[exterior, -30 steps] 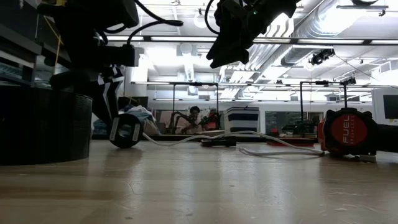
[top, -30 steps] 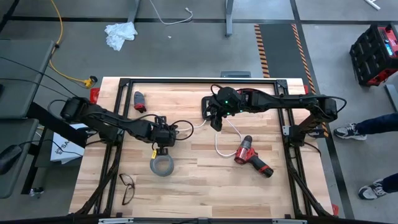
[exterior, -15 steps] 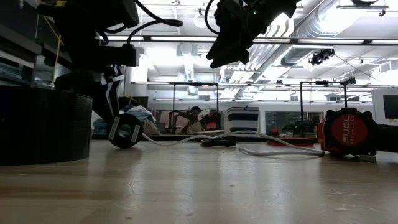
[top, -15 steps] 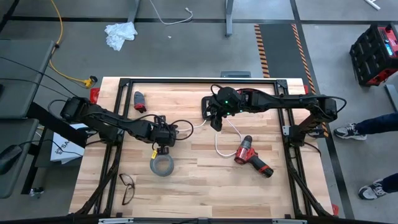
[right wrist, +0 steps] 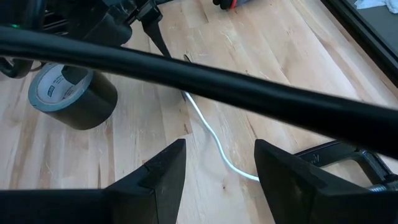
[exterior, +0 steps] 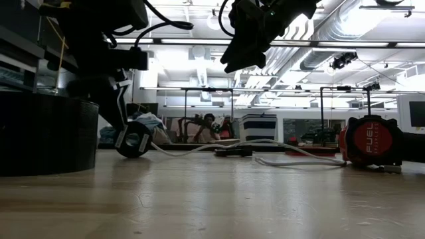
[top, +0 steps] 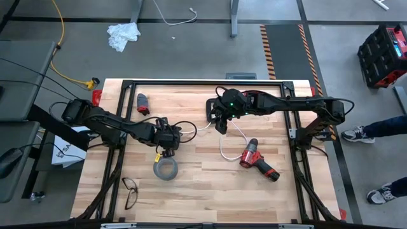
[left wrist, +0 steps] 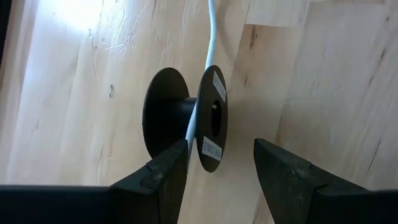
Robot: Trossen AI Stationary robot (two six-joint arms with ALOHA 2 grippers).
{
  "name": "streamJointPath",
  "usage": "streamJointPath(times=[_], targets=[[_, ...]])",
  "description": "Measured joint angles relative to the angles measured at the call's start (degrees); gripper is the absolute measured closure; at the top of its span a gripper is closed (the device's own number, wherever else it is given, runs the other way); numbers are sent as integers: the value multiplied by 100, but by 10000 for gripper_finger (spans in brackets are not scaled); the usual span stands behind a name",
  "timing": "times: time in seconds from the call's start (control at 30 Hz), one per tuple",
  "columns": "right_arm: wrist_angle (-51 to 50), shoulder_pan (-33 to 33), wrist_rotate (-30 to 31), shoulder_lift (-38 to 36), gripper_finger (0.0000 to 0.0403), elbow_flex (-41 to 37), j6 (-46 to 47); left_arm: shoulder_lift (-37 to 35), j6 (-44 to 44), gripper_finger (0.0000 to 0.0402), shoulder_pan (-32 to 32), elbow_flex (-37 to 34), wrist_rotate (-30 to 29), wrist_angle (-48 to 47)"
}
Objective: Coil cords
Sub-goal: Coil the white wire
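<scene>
Currently left gripper (left wrist: 214,165) fingers wide, straddling labelled flange of spool (left wrist: 186,118), cord (left wrist: 212,31) trailing beyond; probably lining up a grasp. Right gripper (right wrist: 214,165) likewise wide, empty, above cord slack.

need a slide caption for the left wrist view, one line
Left hand, fingers open, poised over the black spool standing on edge on the wooden table, white cord leading away.

"FUEL" in white letters on the red end cap of the drill (exterior: 370,141), white label on the black spool (left wrist: 211,118) with print too small to read, tape roll (right wrist: 71,94) label print illegible
</scene>
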Motion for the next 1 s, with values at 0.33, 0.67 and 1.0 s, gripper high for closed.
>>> streamJointPath(times=[0.33,0.67,1.0], targets=[[0,0,0,0,218,0,-1,6,-441,222,0,2,-273,-10],[2,0,-2,0,218,0,2,257,-464,222,0,2,-234,2],[2,-1,-2,0,218,0,-1,310,-406,222,0,11,-117,13]])
